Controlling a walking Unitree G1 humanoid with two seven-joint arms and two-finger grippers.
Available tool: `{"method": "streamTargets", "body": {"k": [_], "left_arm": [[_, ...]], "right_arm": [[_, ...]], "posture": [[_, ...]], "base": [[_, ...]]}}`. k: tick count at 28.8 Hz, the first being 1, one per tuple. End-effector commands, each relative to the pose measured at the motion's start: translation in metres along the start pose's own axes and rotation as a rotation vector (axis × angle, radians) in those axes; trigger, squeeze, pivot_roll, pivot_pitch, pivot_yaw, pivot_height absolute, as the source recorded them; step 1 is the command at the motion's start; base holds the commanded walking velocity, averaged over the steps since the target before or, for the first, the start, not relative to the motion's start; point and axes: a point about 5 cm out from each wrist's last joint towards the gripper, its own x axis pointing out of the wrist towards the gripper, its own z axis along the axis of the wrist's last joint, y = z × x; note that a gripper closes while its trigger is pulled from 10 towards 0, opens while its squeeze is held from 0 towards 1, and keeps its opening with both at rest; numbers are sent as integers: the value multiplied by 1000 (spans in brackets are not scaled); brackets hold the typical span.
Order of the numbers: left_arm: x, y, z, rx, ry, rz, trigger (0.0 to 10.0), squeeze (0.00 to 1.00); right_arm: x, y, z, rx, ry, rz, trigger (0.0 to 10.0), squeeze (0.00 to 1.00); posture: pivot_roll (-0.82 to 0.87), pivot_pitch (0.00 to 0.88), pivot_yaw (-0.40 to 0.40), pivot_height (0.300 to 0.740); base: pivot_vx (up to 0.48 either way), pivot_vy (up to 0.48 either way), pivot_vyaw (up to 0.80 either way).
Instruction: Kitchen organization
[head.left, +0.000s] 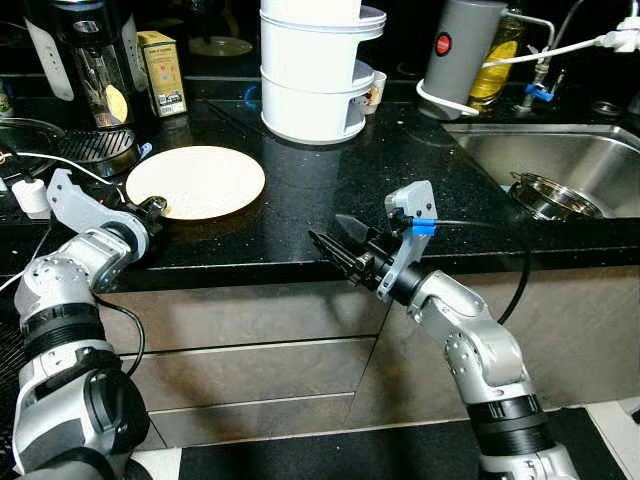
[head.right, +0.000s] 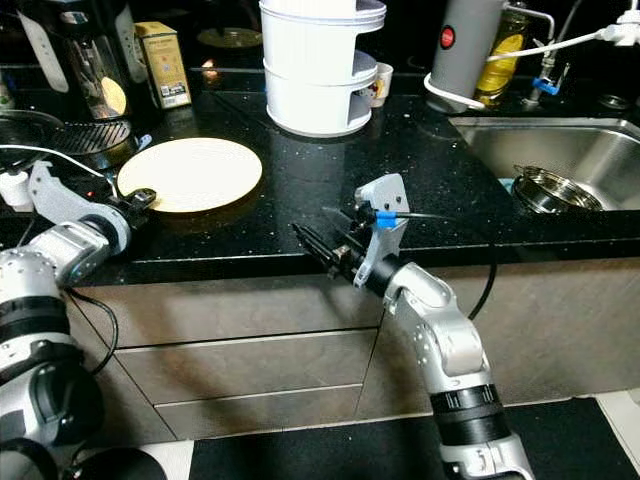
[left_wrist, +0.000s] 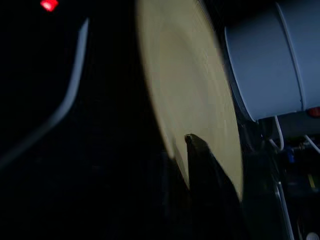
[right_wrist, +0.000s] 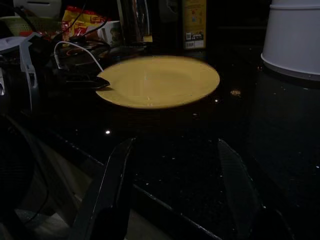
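- 1 yellow plate (head.left: 196, 182) is at the left hand, over the black bench (head.left: 330, 200), near its front edge, to the robot's left.
- Left hand (head.left: 155, 210) sits at the plate's near-left rim. In the left wrist view 1 black finger (left_wrist: 200, 150) lies over the rim. Whether a second finger is under it, I cannot tell, so the grip is uncertain.
- Right hand (head.left: 335, 245) hangs off the bench front, well apart from the plate, fingers spread wide and holding nothing. It points across the bench toward the plate (right_wrist: 159, 81).
- Likely step: moving the plate with the left hand. This is a judgement from the layout only.
- To do it well, the plate probably needs 1 finger kept under the rim.
- Squeeze firmly on the rim; glazed ware is slippery and may tip when lifted from 1 side.
- A white cable (head.left: 30, 160) and a grill rack (head.left: 90, 145) lie just beside the left arm. Keep the wrist from snagging them.
- A white tiered container (head.left: 315, 70) stands behind the plate; lift low and away from it.
- A sink (head.left: 560, 165) with a steel bowl (head.left: 545, 198) lies far right, a possible destination.
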Motion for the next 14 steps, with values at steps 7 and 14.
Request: {"method": "streamTargets", "body": {"k": [7, 14], "left_arm": [[5, 11, -20, 5, 99, 42, 0, 0], [-1, -28, -16, 161, -45, -147, 0, 0]], "right_arm": [[-2, -1, -1, -7, 5, -8, 10000, 0], [-2, -3, -1, 9, -5, -20, 10000, 0]], "posture": [[0, 0, -51, 740], [-3, 0, -50, 740]], "base": [[0, 0, 0], [0, 0, 0]]}}
